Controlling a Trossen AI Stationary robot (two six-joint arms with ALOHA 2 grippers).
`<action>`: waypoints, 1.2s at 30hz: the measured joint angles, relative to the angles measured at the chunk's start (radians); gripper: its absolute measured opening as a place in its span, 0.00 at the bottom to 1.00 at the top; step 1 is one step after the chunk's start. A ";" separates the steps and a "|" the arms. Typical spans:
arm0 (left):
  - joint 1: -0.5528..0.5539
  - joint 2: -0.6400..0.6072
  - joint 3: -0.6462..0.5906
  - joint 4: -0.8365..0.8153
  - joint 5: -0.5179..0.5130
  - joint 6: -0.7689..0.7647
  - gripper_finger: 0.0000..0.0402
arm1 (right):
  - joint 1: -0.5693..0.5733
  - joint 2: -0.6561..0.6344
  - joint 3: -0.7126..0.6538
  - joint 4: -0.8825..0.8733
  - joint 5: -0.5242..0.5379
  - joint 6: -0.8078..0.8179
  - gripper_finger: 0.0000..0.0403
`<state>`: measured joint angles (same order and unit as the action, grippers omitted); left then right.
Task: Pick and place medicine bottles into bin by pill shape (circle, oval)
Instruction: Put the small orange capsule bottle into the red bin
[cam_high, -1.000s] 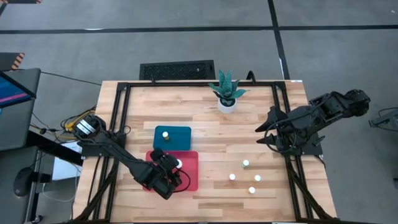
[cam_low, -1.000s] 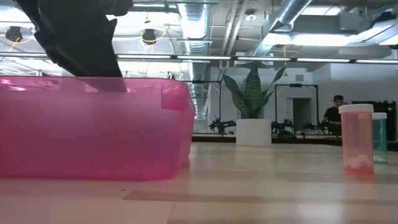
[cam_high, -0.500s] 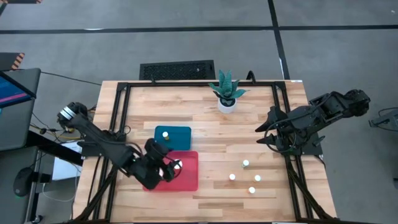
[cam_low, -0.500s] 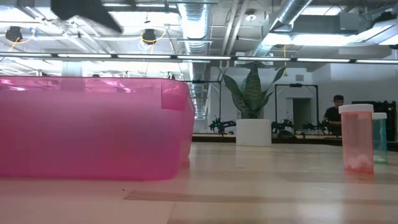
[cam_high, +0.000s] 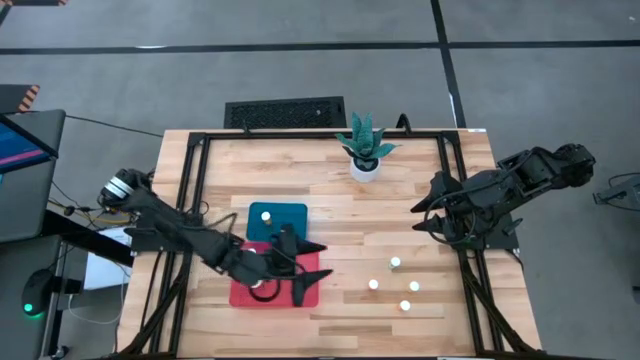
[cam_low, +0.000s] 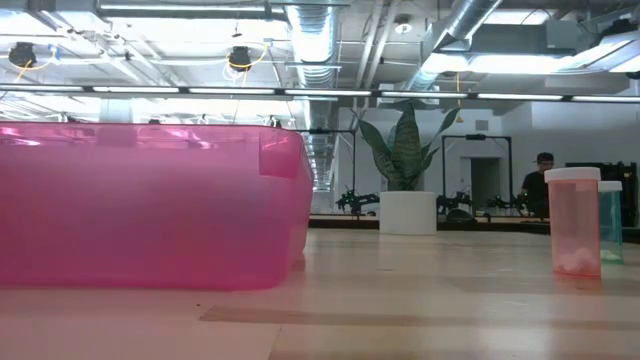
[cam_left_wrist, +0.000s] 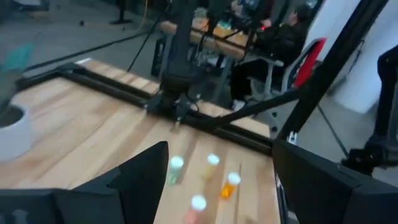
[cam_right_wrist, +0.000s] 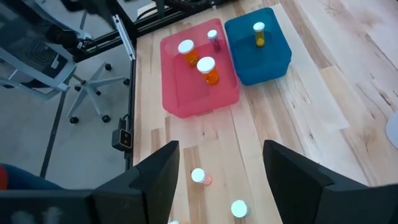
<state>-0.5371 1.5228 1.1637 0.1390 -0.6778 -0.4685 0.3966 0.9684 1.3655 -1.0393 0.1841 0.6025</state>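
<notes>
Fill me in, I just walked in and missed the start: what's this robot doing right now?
It's sorting medicine bottles into two bins. The left gripper is above the pink bin, fingers open and empty. The pink bin holds three bottles, the blue bin one. Four bottles are on the table waiting. The right gripper waits open at the table's right edge.

left gripper (cam_high: 303, 268) splayed; right gripper (cam_high: 432, 207) splayed.

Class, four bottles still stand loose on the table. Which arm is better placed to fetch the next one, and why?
The right. The right gripper waits open just behind the loose bottles, on their side of the table. The left gripper hangs open over the pink bin, farther off.
</notes>
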 joint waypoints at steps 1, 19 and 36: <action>0.008 0.023 0.000 0.039 0.011 0.012 0.69 | 0.000 0.000 0.000 0.000 0.000 0.007 0.59; 0.103 0.674 0.688 -0.018 0.247 0.273 0.69 | 0.000 0.021 0.000 0.001 -0.003 0.047 0.59; 0.164 1.009 0.985 -0.077 0.405 0.292 0.69 | 0.000 0.021 0.000 0.001 -0.004 0.044 0.59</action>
<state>-0.3729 2.5316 2.1483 0.0615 -0.2729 -0.1762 0.3969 0.9893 1.3653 -1.0382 0.1802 0.6464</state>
